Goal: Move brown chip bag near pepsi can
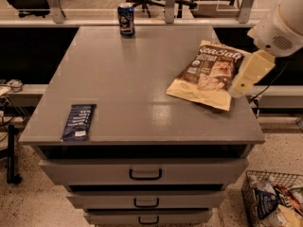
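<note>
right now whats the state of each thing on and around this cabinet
brown chip bag, lying flat on the right side of the top
pepsi can, upright at the far edge
dark-blue packet, flat near the front left corner
drawers, appear shut
gripper, at the bag's right edge, contact unclear
wire basket, on the floor, holding packets

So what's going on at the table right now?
The robot's gripper hangs at the right edge of the chip bag, which lies flat on the right side of the table and does not look lifted yet. The pepsi can stands upright at the far edge, well apart from the bag. A blue packet lies near the front left corner.
</note>
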Action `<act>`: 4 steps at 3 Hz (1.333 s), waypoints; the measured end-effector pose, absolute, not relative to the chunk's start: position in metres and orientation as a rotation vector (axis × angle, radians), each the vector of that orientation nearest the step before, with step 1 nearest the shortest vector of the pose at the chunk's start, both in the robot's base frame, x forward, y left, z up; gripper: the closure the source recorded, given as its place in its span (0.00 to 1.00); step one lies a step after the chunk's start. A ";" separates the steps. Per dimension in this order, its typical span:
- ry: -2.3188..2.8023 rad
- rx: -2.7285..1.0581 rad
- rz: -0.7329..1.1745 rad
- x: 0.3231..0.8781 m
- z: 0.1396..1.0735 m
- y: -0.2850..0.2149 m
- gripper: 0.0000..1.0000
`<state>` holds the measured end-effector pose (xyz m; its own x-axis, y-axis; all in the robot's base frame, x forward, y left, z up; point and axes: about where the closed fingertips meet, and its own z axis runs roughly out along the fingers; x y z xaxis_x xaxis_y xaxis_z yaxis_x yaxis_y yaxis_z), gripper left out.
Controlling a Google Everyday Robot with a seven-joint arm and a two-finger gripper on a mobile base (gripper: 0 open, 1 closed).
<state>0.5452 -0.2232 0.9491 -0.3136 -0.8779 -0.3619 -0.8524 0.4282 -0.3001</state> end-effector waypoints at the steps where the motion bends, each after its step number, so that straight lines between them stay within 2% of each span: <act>1: 2.259 -1.307 -0.069 0.590 0.929 -0.225 0.00; 3: 2.377 -1.048 0.013 0.635 0.880 -0.214 0.00; 4: 2.386 -0.983 0.045 0.642 0.870 -0.211 0.17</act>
<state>0.6419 -0.2107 0.8704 -0.5789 -0.6408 -0.5042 -0.6594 0.7316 -0.1727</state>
